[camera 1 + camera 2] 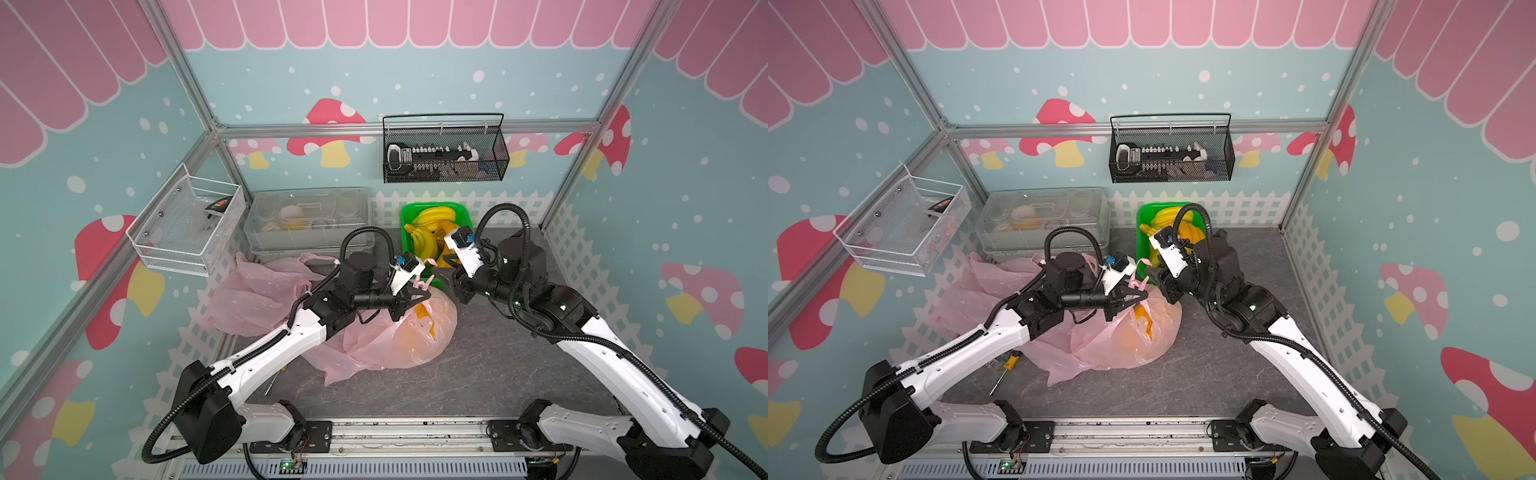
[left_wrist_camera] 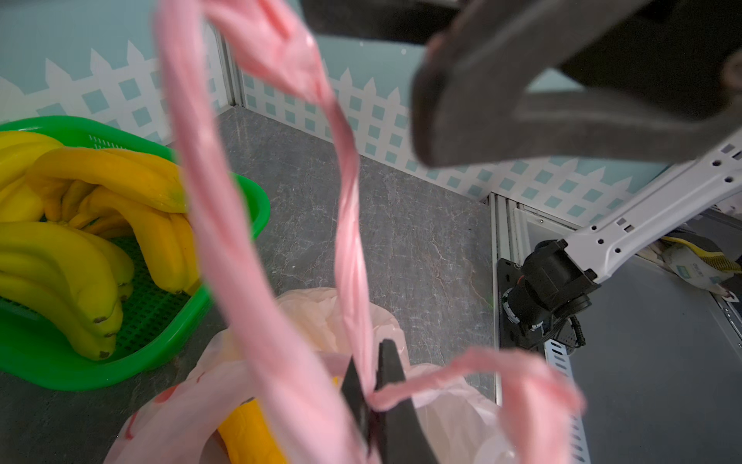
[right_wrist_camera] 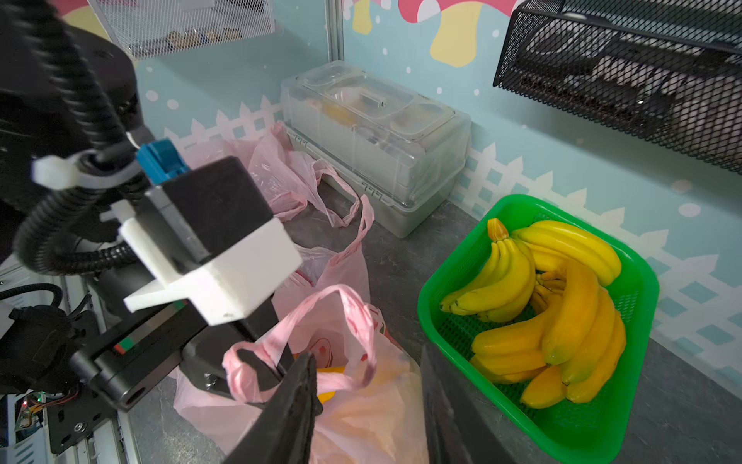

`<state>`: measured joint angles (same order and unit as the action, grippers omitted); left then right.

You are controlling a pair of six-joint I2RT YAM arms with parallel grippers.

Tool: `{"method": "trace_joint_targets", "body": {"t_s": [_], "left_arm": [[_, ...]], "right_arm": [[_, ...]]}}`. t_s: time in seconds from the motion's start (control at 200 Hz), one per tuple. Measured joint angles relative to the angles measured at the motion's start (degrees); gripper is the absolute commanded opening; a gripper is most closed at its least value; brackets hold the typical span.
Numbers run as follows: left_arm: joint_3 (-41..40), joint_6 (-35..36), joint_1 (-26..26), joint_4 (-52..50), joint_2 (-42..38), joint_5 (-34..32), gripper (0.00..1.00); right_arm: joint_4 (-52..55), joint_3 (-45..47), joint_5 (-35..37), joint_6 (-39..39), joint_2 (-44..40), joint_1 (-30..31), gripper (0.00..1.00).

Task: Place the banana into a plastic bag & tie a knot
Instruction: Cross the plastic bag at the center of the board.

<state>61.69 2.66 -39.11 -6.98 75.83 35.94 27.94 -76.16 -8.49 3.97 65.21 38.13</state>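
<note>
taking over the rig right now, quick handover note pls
Left hand: shut on one handle, held up.
Right hand: open, by the handles, holding nothing.
Banana is in the bag, on the table by the basket.
Done: bagging. Left: tie the knot; none shows yet.

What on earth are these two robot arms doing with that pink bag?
They are bagging fruit. A yellow banana already sits inside the thin pink plastic bag on the grey table. The left gripper is shut on one of the bag's twisted pink handles, holding it up, while the right gripper hangs open beside the bag, holding nothing. No knot shows yet, so tying seems to be the step left. More bananas lie in the green plastic basket behind.
</note>
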Motion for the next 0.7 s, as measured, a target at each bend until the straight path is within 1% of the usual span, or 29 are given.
{"method": "trace_joint_targets", "body": {"t_s": [0.045, 0.135, 0.285, 0.36, 0.59, 0.701], "left_arm": [[0.0, 0.4, -0.2, 0.0, -0.1, 0.2, 0.00], [0.0, 1.0, -0.7, -0.3, -0.2, 0.5, 0.00], [-0.1, 1.6, -0.8, -0.7, -0.2, 0.7, 0.00], [-0.1, 1.7, -0.8, -0.8, -0.3, 0.5, 0.00], [-1.6, -0.6, 1.0, 1.9, -1.7, 0.0, 0.05], [-2.4, -2.0, 1.7, 4.0, -2.6, 0.1, 0.05]], "right_arm": [[0.1, -0.2, -0.1, 0.0, 0.7, 0.0, 0.40], [0.3, -0.4, -0.3, 0.3, 1.5, 0.0, 0.34], [0.4, -0.7, -1.0, 0.5, 1.8, 0.0, 0.15], [0.6, -0.8, -0.9, 1.1, 1.8, 0.0, 0.09], [1.8, -0.1, 2.5, 1.9, 0.7, 0.1, 0.00], [2.6, 0.7, 3.7, 2.9, 0.1, 0.2, 0.00]]}}
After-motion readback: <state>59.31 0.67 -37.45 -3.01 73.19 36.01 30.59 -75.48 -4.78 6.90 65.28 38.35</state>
